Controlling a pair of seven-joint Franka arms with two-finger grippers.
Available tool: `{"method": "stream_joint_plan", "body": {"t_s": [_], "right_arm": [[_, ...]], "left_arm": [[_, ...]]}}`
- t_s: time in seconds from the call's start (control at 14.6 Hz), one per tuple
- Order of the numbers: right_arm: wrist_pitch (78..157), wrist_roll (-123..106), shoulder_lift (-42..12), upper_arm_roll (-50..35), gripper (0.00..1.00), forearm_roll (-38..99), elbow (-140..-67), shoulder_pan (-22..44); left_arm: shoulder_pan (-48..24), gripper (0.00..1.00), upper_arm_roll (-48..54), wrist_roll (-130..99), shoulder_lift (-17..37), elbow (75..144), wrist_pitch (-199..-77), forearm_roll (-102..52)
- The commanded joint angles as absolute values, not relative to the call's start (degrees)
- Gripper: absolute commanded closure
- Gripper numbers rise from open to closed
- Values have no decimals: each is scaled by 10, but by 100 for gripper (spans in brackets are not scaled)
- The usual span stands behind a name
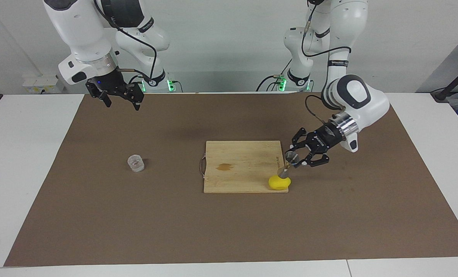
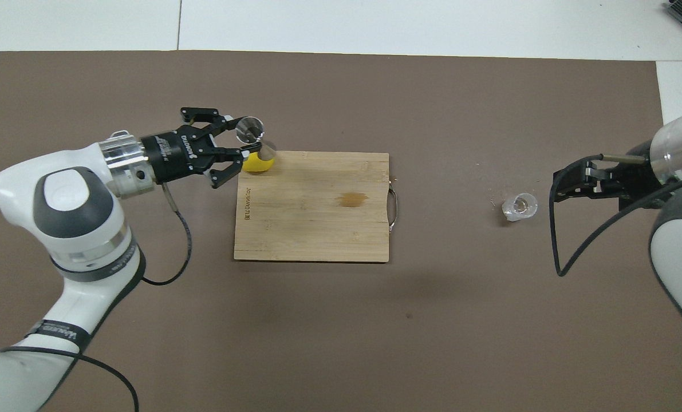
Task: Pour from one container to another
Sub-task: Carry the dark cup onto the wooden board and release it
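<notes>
My left gripper [image 1: 293, 159] [image 2: 244, 138] is shut on the silvery hourglass jigger [image 1: 286, 164] [image 2: 253, 136]. It holds the jigger tilted in the air over the lemon at the cutting board's corner. The small clear glass tumbler [image 1: 136, 163] [image 2: 519, 206] stands upright on the brown mat toward the right arm's end of the table. My right gripper [image 1: 122, 100] [image 2: 557, 187] hangs open and waits above the mat, apart from the tumbler, with nothing between its fingers.
A wooden cutting board [image 1: 236, 154] [image 2: 318, 229] with a brown stain lies in the middle of the mat. A yellow lemon [image 1: 278, 183] [image 2: 255, 163] sits at its corner, under the jigger. White table shows around the mat.
</notes>
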State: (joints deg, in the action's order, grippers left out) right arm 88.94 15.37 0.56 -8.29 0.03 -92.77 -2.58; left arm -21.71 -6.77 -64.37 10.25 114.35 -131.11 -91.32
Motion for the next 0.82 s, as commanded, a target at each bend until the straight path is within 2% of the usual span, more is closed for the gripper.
{"method": "stream_joint_plan", "body": {"t_s": [0.0,0.27,0.75], "right_arm": [[897,138,13,-85,0,12,-938,-33],[898,140,13,-85,0,12,-938,-33],[897,140,14,-85,0,12,-938,-34]], "left_arm": [[-289,100,-74,-650,100,1152,-1395,-975],[-379,100,-76,-650,116,1156,-1494,-1032],[-421,100,-76,-648,187,1093,-1529,-1074]]}}
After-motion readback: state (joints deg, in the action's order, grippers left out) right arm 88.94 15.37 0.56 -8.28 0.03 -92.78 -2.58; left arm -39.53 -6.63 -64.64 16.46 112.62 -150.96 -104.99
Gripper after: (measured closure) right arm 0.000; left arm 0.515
